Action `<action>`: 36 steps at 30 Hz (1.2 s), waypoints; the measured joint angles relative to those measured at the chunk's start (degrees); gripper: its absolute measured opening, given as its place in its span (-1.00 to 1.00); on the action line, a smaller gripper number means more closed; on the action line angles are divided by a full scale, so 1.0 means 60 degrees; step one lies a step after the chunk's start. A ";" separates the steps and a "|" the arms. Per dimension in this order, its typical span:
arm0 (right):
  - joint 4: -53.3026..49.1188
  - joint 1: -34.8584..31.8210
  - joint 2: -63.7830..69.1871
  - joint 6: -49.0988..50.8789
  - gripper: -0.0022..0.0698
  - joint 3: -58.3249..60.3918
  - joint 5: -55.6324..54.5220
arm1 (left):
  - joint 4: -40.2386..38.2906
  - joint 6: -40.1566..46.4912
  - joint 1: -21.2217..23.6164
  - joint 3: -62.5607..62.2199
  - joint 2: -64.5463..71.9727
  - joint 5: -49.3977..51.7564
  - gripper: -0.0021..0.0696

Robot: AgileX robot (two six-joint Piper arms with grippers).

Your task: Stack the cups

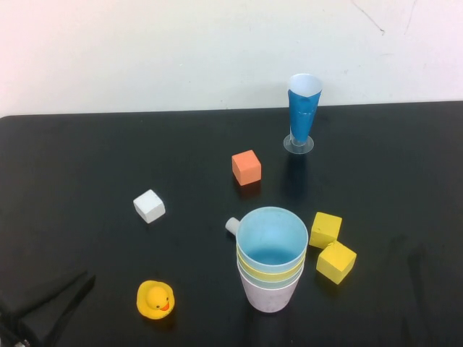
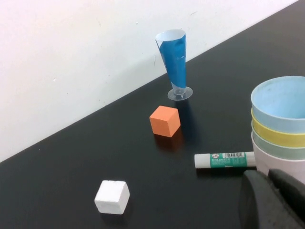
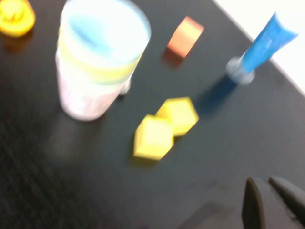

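Note:
The four cups stand nested in one upright stack at the front middle of the black table. The pale pink cup is at the bottom, then pale green, then yellow, with the light blue cup on top. My left gripper is shut and empty at the front left; in the left wrist view it sits low beside the stack's base. My right gripper is shut and empty, away from the stack, and is out of the high view.
A tall dark-blue cone cup stands at the back. An orange cube, a white cube, two yellow cubes, a rubber duck and a glue stick lie around the stack.

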 joint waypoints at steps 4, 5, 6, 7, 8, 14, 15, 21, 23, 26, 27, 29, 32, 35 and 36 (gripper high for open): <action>0.0000 0.0000 -0.1098 0.0381 -0.94 0.1771 -0.0698 | 0.0000 -0.0024 0.0000 0.0000 0.0000 0.0000 -0.94; 0.0000 0.0000 -0.1393 0.0417 -0.94 0.2095 -0.0781 | 0.0000 -0.0024 0.0000 0.0000 0.0000 0.0000 -0.94; 0.0000 0.0000 -0.1560 0.0442 -0.94 0.2266 -0.0827 | 0.0000 -0.0041 0.0000 0.0000 0.0000 0.0000 -0.94; 0.0000 0.0000 -0.1696 0.0442 -0.94 0.2411 -0.0847 | 0.0000 -0.0041 0.0000 0.0000 0.0000 0.0000 -0.94; 0.0000 0.0000 -0.1853 0.0464 -0.94 0.2586 -0.0847 | 0.0000 -0.0064 0.0000 0.0000 0.0000 0.0000 -0.94; 0.0058 0.0000 -0.1974 0.0544 -0.94 0.2979 -0.0239 | 0.0000 -0.0099 0.0000 0.0000 0.0000 0.0000 -0.94; 0.0058 0.0000 -0.1974 0.0567 -0.94 0.3020 -0.0102 | 0.0000 -0.0099 0.0000 0.0000 0.0000 0.0000 -0.94; 0.0058 0.0000 -0.1974 0.0572 -0.94 0.3259 0.0281 | 0.0016 -0.0099 0.0000 0.0000 0.0000 0.0000 -0.94; 0.0058 0.0000 -0.1974 0.0588 -0.94 0.3300 0.0377 | 0.0016 -0.0099 0.0000 0.0000 0.0000 0.0000 -0.94; 0.0058 0.0000 -0.1974 0.0588 -0.94 0.3317 0.0480 | 0.0016 -0.0079 0.0000 0.0000 0.0000 0.0000 -0.94; 0.0058 0.0000 -0.1974 0.0588 -0.94 0.3317 0.0480 | 0.0016 0.0066 0.0000 0.0000 -0.0020 0.0025 -0.94; 0.0058 0.0000 -0.1974 0.0588 -0.94 0.3317 0.0480 | -0.0060 0.0653 0.0027 0.0000 -0.0141 0.0182 -0.94; 0.0058 0.0000 -0.1974 0.0588 -0.94 0.3317 0.0480 | -0.0953 0.1412 0.0512 0.0000 -0.0596 0.0526 -0.94; 0.0058 0.0000 -0.1974 0.0588 -0.94 0.3317 0.0480 | -0.1923 0.1676 0.1447 0.0000 -0.1286 0.1090 -0.94; 0.0058 0.0000 -0.1974 0.0588 -0.94 0.3317 0.0480 | -0.2019 0.1724 0.1681 0.0000 -0.1504 0.1172 -0.94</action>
